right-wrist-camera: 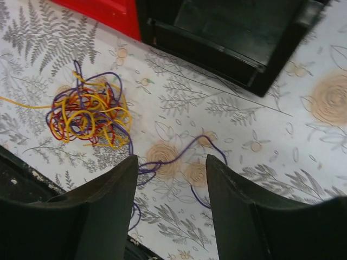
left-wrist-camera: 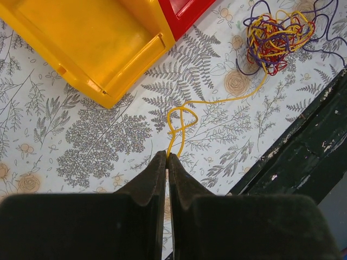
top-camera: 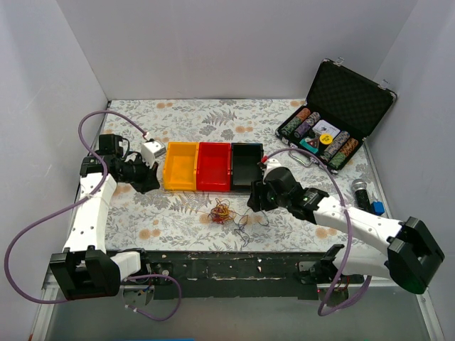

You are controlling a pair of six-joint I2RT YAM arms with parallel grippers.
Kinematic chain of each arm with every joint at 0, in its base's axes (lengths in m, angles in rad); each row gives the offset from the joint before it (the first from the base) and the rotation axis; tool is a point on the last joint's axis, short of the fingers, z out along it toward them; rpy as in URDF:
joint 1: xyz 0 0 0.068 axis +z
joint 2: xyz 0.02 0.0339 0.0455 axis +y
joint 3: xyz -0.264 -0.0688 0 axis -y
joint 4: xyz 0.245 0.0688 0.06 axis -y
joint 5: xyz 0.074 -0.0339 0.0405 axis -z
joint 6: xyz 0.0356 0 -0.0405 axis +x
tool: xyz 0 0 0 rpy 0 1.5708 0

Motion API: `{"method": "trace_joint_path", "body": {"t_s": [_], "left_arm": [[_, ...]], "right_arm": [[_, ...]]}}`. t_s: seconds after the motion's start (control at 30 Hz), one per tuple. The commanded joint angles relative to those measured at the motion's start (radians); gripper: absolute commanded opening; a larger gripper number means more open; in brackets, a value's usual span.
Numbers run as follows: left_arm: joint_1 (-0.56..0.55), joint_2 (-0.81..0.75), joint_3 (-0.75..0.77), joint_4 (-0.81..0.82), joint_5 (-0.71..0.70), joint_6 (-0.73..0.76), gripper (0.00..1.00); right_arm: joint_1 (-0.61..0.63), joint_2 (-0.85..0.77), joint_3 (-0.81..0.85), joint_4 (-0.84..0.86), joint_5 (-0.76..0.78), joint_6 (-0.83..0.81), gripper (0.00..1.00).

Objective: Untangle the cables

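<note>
Cables [top-camera: 222,211] lie in a small orange-yellow, red and purple clump on the floral table [top-camera: 178,213], just in front of the red bin [top-camera: 213,165]. The left gripper [left-wrist-camera: 167,157] has its jaws pressed together, pinching the end of a yellow strand [left-wrist-camera: 217,101] that runs out from the clump. The right gripper [right-wrist-camera: 171,162] is spread wide above a loose purple strand [right-wrist-camera: 184,147] and holds nothing.

PLACE: robot lab cell | SIGNS: white enclosure walls [top-camera: 234,50] — two bolted arms [top-camera: 91,213] — floral table [top-camera: 213,117]

End of yellow cable [left-wrist-camera: 176,140] hidden btwn left end effector [left-wrist-camera: 166,156] tips; purple cable [right-wrist-camera: 174,157] partly occluded.
</note>
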Motion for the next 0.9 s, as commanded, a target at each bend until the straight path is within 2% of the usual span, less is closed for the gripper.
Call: {"method": "trace_joint_path", "body": {"t_s": [0.0, 0.17, 0.23, 0.33, 0.43, 0.5, 0.63, 0.73, 0.87], "left_arm": [[-0.007, 0.0, -0.01, 0.042, 0.002, -0.014, 0.02], [-0.015, 0.009, -0.021, 0.07, 0.007, -0.03, 0.02], [-0.018, 0.014, -0.021, 0.073, 0.009, -0.034, 0.02], [-0.021, 0.014, -0.021, 0.084, 0.009, -0.042, 0.02], [-0.026, 0.012, -0.03, 0.093, 0.001, -0.047, 0.02], [-0.026, 0.014, -0.033, 0.093, -0.005, -0.047, 0.02], [-0.024, 0.008, -0.044, 0.104, -0.005, -0.054, 0.02], [-0.027, 0.008, -0.044, 0.101, -0.001, -0.066, 0.02], [-0.03, 0.0, -0.034, 0.092, -0.007, -0.068, 0.02]], "right_arm": [[0.003, 0.082, 0.077, 0.164, -0.172, -0.017, 0.61], [0.003, 0.128, 0.023, 0.255, -0.221, 0.101, 0.61], [0.007, 0.13, 0.029, 0.202, -0.18, 0.126, 0.61], [0.025, 0.006, 0.026, 0.128, -0.058, 0.123, 0.64], [0.034, -0.121, -0.006, 0.129, -0.092, 0.092, 0.67], [0.068, -0.144, -0.003, 0.089, -0.107, 0.074, 0.68], [0.181, -0.08, -0.026, 0.039, -0.083, 0.058, 0.7], [0.273, -0.005, -0.049, 0.057, -0.006, 0.06, 0.7], [0.333, 0.107, -0.029, 0.046, 0.098, 0.064, 0.7]]}}
